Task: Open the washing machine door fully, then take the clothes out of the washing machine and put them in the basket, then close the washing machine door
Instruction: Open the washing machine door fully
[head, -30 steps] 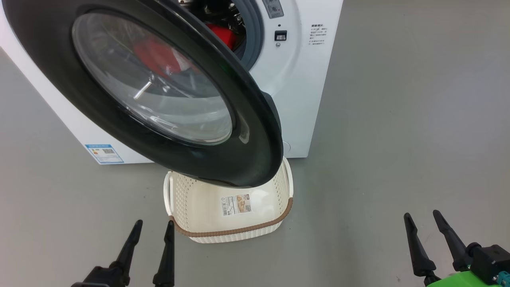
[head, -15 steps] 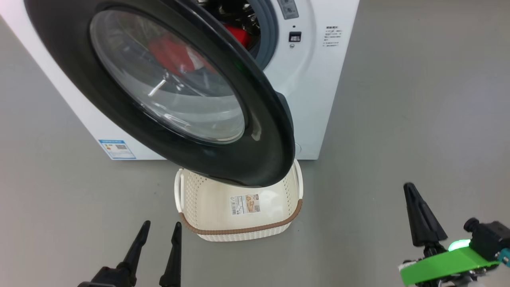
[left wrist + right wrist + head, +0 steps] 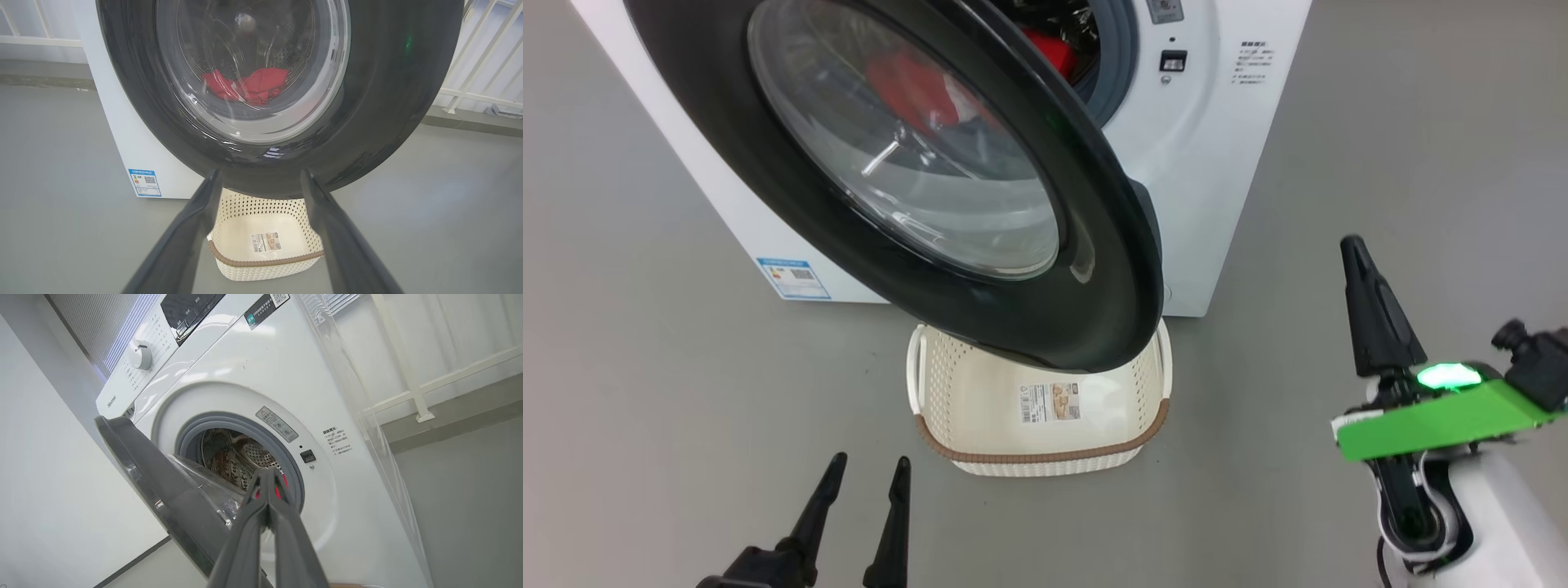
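Door (image 3: 1098,245) partly open, ahead of left pincer (image 3: 871,460) and right pincer (image 3: 1352,243), above basket (image 3: 1045,454). Clothes (image 3: 1052,51) inside washer (image 3: 1217,163), past door. Basket just right of left pincer, well left of right pincer. Left pincer wide open, empty. Right pincer shut tight, empty.

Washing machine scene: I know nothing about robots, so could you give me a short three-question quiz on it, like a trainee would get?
1. True or false: the red clothes already lie in the basket.
2. The washing machine door is: A) shut tight, B) partly open, hanging over the basket, C) taken off.
3. Which is shut, the left gripper or the right gripper?
Key: 1 false; 2 B; 3 the right gripper.
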Tool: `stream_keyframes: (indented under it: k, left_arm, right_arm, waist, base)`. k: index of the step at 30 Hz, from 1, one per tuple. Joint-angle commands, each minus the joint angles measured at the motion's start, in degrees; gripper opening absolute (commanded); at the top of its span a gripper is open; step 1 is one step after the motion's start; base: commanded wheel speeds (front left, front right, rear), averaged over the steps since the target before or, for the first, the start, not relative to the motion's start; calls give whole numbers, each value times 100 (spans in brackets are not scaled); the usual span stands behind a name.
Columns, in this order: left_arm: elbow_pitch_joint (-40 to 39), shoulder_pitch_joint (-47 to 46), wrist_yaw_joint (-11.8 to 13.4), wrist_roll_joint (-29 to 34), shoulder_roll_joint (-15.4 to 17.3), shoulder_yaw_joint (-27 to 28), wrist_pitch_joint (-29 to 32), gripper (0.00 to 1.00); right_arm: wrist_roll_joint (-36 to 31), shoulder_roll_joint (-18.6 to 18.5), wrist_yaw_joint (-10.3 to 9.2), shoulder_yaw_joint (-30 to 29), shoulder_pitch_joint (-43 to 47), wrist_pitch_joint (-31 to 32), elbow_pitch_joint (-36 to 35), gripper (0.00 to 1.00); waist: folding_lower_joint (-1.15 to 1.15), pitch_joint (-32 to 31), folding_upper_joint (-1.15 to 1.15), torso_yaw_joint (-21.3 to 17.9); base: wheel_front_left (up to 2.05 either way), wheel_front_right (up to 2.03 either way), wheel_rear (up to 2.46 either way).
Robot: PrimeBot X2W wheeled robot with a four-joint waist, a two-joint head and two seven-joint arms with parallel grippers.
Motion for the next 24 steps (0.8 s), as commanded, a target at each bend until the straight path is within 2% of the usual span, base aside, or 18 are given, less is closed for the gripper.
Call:
stream_keyframes:
  k: [1, 16, 21, 24]
  left_arm:
    - [-172, -127, 44, -38, 45, 155, -69, 100]
    - [-166, -432, 89, -118, 45, -38, -69, 100]
    - [-166, -535, 107, -152, 45, -119, -69, 100]
    - [-167, -574, 116, -170, 45, -156, -69, 100]
  right_arm:
    - [123, -72, 43, 175, -226, -36, -112, 0]
    - [3100, -789, 43, 1405, -1559, 14, 303, 0]
    - [4169, -931, 43, 1621, -1908, 685, 368, 0]
    - [4476, -947, 43, 1593, -2016, 971, 376, 0]
  waist:
    - [0, 62, 0, 45]
    - [0, 483, 0, 262]
    - [0, 612, 0, 325]
    - [0, 663, 0, 350]
  base:
    - [0, 0, 0]
    - [0, 0, 0]
    - [0, 0, 0]
    - [0, 0, 0]
